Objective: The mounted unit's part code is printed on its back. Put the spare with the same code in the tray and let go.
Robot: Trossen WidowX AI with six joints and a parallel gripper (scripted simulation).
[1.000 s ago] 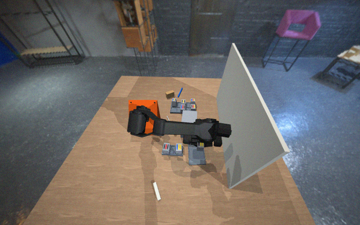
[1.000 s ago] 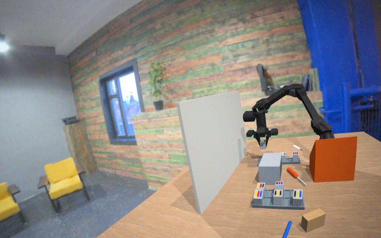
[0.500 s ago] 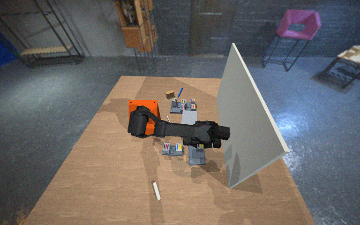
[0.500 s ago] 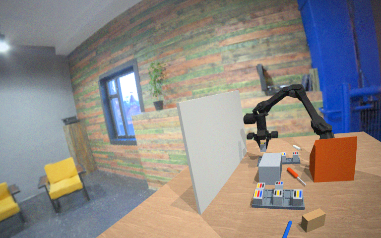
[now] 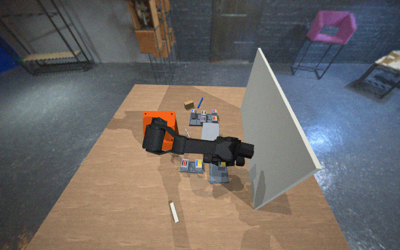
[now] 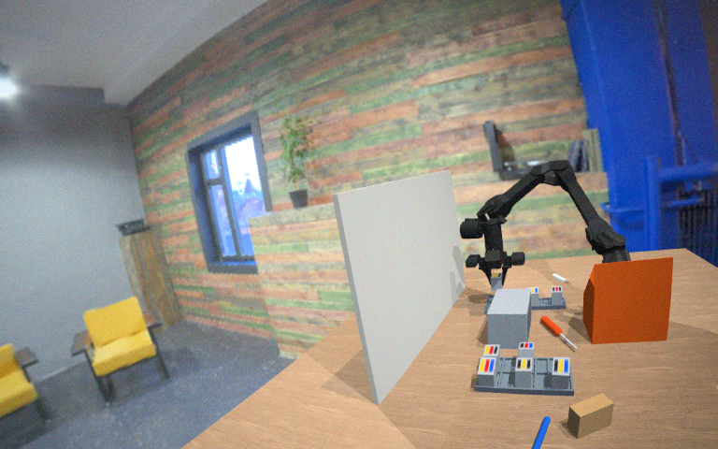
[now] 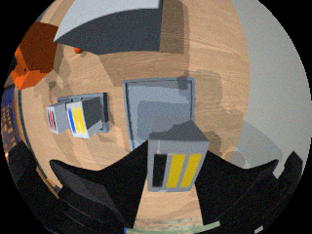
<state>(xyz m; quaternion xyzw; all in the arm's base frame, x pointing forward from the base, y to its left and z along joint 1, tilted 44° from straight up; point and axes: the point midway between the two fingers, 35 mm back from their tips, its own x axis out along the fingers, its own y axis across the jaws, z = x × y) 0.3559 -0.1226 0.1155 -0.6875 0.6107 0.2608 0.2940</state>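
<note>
Gripper [image 5: 221, 161] [image 6: 495, 281] [image 7: 170, 146] clamps black-yellow-yellow spare [image 5: 222, 164] [image 6: 495, 282] [image 7: 176, 166]; tray [image 5: 219, 178] [image 7: 160, 82] toward six o'clock in top view; lowering, release remain.

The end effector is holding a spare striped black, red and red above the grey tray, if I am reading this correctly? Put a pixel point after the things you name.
The stripes are black, yellow and yellow, as the wrist view shows; the end effector [image 6: 495, 282] [image 7: 170, 146] does hold that spare [image 6: 495, 281] [image 7: 171, 166] above the grey tray [image 5: 219, 176] [image 7: 126, 104].

The spare [image 5: 222, 163] [image 6: 495, 281] [image 7: 176, 165] in my claw [image 5: 222, 164] [image 6: 496, 282] [image 7: 170, 146] is grey, striped black, yellow, yellow; I see a blue-grey tray [image 5: 219, 176] [image 7: 127, 109], an orange panel [image 5: 159, 114] [image 6: 628, 301] [image 7: 41, 49] and a blue stick [image 5: 200, 102] [image 6: 540, 433].
</note>
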